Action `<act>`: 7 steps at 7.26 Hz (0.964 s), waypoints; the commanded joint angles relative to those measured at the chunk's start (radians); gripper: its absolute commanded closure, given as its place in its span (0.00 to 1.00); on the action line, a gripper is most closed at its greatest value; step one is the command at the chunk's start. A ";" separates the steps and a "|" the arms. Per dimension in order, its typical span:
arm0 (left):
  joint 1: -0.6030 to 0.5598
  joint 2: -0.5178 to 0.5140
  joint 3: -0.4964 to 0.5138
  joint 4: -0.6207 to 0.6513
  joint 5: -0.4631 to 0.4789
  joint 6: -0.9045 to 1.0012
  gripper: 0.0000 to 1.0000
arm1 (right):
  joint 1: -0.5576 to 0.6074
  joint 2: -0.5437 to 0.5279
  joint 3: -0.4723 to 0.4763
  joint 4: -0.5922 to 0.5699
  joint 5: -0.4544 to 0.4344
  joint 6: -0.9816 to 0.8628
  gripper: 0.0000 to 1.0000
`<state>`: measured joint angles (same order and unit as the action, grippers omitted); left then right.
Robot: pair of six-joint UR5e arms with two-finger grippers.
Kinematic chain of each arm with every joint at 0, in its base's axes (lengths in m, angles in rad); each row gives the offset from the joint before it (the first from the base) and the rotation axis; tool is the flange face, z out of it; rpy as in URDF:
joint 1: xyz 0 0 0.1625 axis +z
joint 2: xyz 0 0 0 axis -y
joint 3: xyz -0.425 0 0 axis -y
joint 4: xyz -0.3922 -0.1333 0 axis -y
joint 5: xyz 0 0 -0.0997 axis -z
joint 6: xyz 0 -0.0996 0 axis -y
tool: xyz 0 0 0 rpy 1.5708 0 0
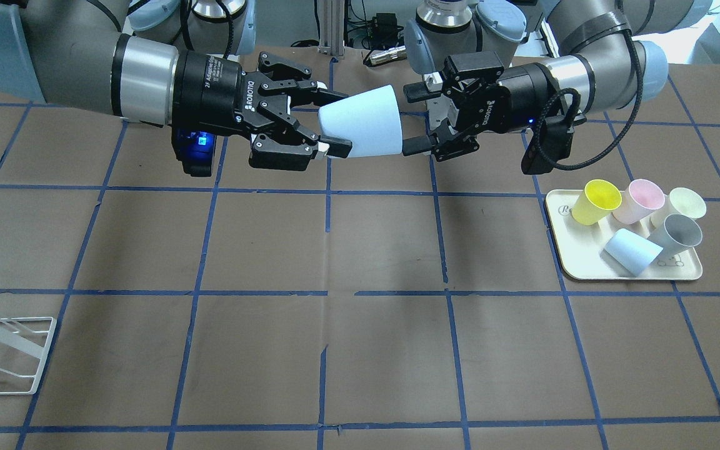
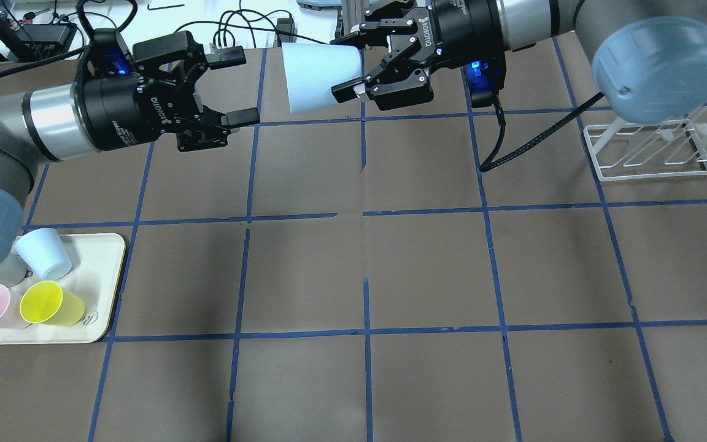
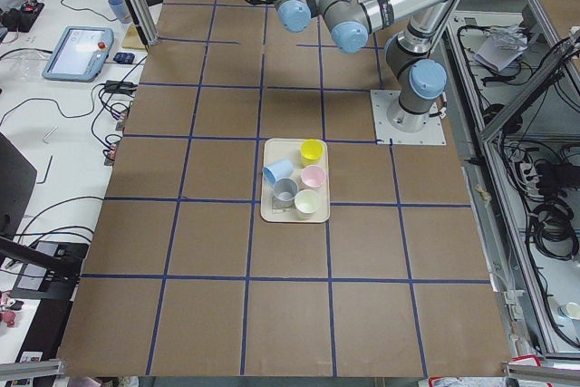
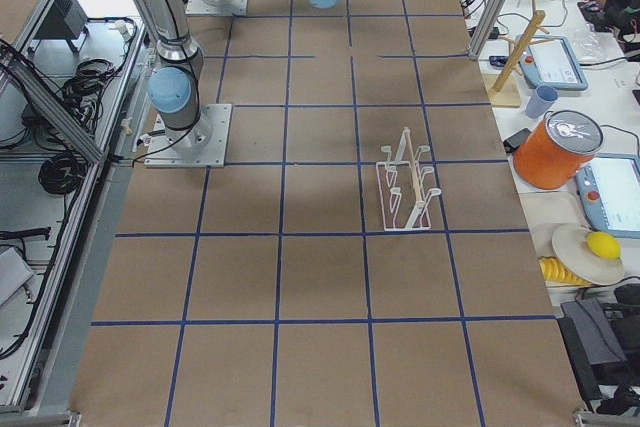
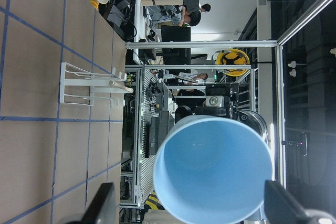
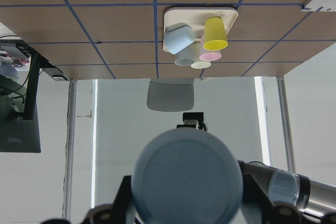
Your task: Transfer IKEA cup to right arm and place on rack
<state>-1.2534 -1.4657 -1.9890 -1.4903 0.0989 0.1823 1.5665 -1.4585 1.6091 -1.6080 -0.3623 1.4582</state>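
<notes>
Broadly, we see a brown table marked with a blue tape grid, with two grey robot arms reaching toward each other above the edge nearest the robot's base. The right arm and the left arm both lie roughly level, their wrists pointing at one another. A white wire rack stands on the table on the robot's right side, well apart from both arms' claws. A cream tray sits on the robot's left side. The right gripper is closed on the narrow base end of the IKEA cup, holding it sideways in the air between the two arms, its open mouth facing the left arm. The left gripper is spread wide and grips nothing; from overhead we see a small gap between its fingertips and the cup's rim. On the tray lie a second pale blue cup on its side, plus a yellow cup, a pink cup, a cream cup and a grey cup.
</notes>
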 commanded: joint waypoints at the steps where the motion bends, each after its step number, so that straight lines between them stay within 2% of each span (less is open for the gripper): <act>1: 0.083 0.004 0.032 -0.002 0.112 -0.046 0.00 | -0.016 0.000 0.000 0.013 -0.029 0.001 1.00; 2: 0.124 0.007 0.059 0.001 0.328 -0.047 0.00 | -0.029 0.000 0.000 0.010 -0.117 -0.001 1.00; 3: 0.134 0.007 0.122 -0.005 0.493 -0.052 0.00 | -0.045 0.000 -0.002 -0.001 -0.233 -0.028 1.00; 4: 0.128 -0.023 0.206 -0.010 0.713 -0.079 0.00 | -0.052 -0.002 -0.006 -0.001 -0.356 -0.100 1.00; 5: 0.118 -0.028 0.269 -0.024 0.855 -0.086 0.00 | -0.060 -0.009 -0.021 -0.003 -0.460 -0.148 1.00; 7: 0.044 -0.019 0.306 -0.041 1.167 -0.081 0.00 | -0.121 -0.011 -0.070 0.013 -0.582 -0.292 1.00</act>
<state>-1.1626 -1.4880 -1.7085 -1.5252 1.0719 0.0997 1.4779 -1.4676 1.5668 -1.6040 -0.8573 1.2408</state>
